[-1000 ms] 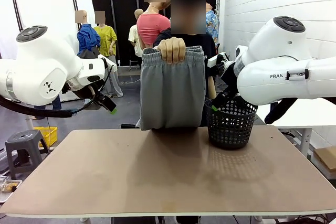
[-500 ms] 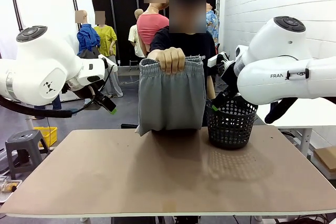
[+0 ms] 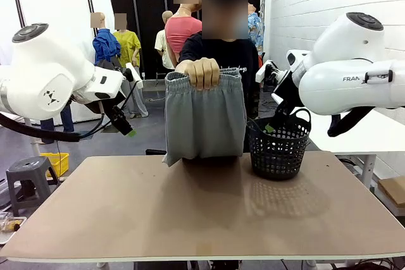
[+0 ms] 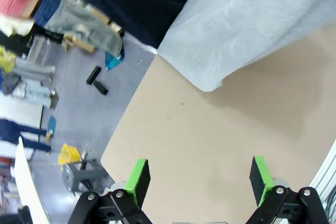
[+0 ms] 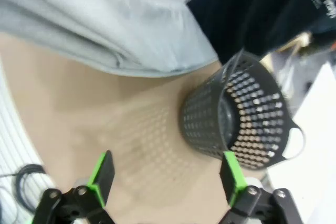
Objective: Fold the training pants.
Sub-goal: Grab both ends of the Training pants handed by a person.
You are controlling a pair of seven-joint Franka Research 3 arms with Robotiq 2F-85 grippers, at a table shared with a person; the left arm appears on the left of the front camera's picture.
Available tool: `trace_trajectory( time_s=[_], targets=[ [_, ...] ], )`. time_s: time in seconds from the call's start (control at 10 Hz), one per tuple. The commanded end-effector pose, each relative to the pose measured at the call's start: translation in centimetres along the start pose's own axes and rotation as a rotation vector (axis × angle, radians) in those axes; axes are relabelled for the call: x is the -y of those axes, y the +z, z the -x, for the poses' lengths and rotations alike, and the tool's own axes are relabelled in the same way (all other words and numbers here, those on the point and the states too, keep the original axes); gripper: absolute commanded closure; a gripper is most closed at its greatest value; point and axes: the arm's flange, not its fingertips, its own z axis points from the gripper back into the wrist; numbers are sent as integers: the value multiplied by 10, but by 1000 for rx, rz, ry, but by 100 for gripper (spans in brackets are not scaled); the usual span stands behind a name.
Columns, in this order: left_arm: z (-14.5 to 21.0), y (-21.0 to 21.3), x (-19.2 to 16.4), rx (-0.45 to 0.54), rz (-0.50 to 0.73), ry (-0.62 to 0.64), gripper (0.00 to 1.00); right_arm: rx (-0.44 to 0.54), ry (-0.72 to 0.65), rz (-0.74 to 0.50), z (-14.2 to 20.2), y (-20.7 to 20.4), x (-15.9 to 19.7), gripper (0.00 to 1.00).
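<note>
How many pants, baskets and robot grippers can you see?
Training pants: 1
Black basket: 1
Grippers: 2, the left gripper and the right gripper
Total: 4

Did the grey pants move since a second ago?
Yes. The training pants came down a little: the waistband, in the person's hand, now sits closer to the rim of the black basket than before.

The left arm [image 3: 47, 83] and the right arm [image 3: 345, 77] are held raised at either side, with the wrists angled downward and inward. The left gripper [image 4: 199, 174] is spread wide and empty. The right gripper [image 5: 167, 174] is likewise spread wide, with nothing gripped.
</note>
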Motion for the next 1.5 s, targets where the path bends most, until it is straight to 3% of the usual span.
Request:
trace_trajectory(
  time_s=[0.0, 0.2, 0.4, 0.5, 0.6, 0.8, 1.0, 1.1, 1.4],
  targets=[
    [4, -4, -15, 15, 73, -196, 0, -24, 181, -24, 4, 0, 11, 0],
    [6, -14, -23, -28, 117, -381, 0, -46, 338, -71, 10, -8, 13, 0],
    [11, -23, -23, -35, 220, -476, 0, -67, 365, -66, 11, -14, 12, 0],
    [9, -21, -25, -40, 207, -425, 0, -78, 336, -6, 11, -11, 10, 0],
    [12, -25, -13, -38, 171, -423, 0, -50, 344, -78, 12, -12, 5, 0],
    [12, -25, -13, -38, 171, -423, 0, -50, 344, -78, 12, -12, 5, 0],
    [16, -36, -18, -34, 185, -478, 0, -17, 355, 2, 14, -21, 11, 0],
    [22, -53, -21, -32, 232, -568, 0, 52, 372, -22, 15, -40, 16, 0],
    [30, -82, -27, -60, 285, -595, 0, 45, 372, -105, 22, -73, 23, 0]
  ],
)
